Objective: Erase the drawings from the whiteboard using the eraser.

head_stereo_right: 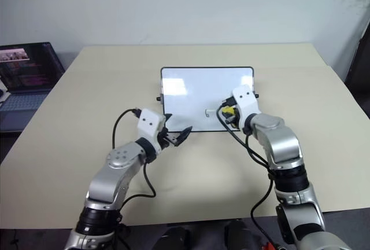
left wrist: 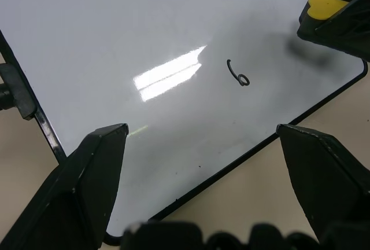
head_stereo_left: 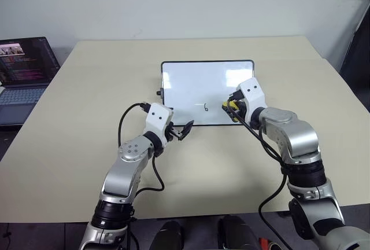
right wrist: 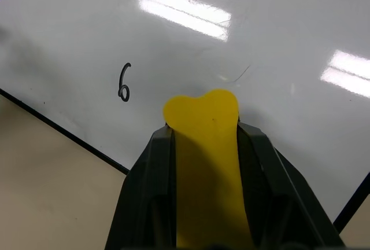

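A whiteboard (head_stereo_left: 196, 82) lies flat mid-bench, toward the far edge. One drawing, a small black "6" (right wrist: 124, 82), sits near the board's near edge. The right hand (right wrist: 202, 117) is clenched on the yellow eraser (right wrist: 203, 117) (beside the mark, over the board). The left hand (head_stereo_left: 184, 131) is released, at the board's near-left corner.
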`<state>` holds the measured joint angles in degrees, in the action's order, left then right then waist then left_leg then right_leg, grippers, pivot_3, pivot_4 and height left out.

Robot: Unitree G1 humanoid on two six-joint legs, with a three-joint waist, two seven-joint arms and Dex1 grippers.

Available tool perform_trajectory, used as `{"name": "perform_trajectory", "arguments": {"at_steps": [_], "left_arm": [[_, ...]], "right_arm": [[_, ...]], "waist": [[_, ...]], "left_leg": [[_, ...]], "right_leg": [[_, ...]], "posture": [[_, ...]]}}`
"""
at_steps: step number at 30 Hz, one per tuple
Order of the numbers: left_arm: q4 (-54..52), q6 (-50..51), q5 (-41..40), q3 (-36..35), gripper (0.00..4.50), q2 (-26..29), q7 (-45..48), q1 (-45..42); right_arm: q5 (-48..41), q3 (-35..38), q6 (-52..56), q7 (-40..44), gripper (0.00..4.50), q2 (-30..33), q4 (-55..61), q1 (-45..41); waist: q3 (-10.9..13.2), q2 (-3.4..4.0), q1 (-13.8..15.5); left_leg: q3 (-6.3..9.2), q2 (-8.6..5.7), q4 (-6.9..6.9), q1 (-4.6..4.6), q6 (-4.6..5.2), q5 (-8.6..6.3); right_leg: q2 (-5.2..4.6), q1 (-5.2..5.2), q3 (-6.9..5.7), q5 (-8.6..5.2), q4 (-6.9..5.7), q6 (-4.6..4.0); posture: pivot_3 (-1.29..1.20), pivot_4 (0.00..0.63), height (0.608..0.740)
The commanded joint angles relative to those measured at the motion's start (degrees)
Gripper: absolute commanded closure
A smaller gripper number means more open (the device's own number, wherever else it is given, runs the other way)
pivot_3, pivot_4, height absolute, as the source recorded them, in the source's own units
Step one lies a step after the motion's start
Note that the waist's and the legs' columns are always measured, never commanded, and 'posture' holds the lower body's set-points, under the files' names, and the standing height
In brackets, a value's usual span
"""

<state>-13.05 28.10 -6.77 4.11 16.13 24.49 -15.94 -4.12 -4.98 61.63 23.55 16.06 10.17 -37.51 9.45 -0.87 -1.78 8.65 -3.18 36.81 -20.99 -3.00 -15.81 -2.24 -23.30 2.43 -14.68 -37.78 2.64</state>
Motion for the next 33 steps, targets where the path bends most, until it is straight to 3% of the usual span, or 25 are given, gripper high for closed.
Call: {"name": "perform_trajectory", "arguments": {"at_steps": [1,16,33], "left_arm": [[-2.86,-0.55,-0.96,-0.56,0.00,0.37,0.26,-0.23],[-3.72,-0.24,-1.09,-0.18,0.00,0.23,0.33,0.85],[-5.88,0.34,-0.97,-0.23,0.00,0.59,-0.12,3.42]], "right_arm": [[-0.66,-0.71,-2.08,0.07,3.39,0.54,1.54,-2.13],[4.37,-10.75,-21.28,-3.58,3.39,-6.52,-6.84,-3.42],[9.59,-11.21,-34.99,-5.91,3.39,-10.24,-23.30,-7.47]], "waist": [[0.00,0.00,-0.03],[0.00,0.00,-0.03],[0.01,0.02,-0.08]], "left_leg": [[0.00,0.00,0.00,0.00,0.00,0.00],[0.01,0.00,0.00,0.00,-0.02,0.01],[-0.01,0.00,-0.02,0.01,-0.01,0.01]], "right_leg": [[0.00,0.00,0.00,0.00,0.00,0.00],[0.00,-0.01,0.00,0.00,0.01,0.00],[0.02,-0.04,0.02,0.00,-0.03,-0.01]], "posture": [[0.00,0.150,0.740],[0.00,0.150,0.740],[0.00,0.150,0.740]]}}
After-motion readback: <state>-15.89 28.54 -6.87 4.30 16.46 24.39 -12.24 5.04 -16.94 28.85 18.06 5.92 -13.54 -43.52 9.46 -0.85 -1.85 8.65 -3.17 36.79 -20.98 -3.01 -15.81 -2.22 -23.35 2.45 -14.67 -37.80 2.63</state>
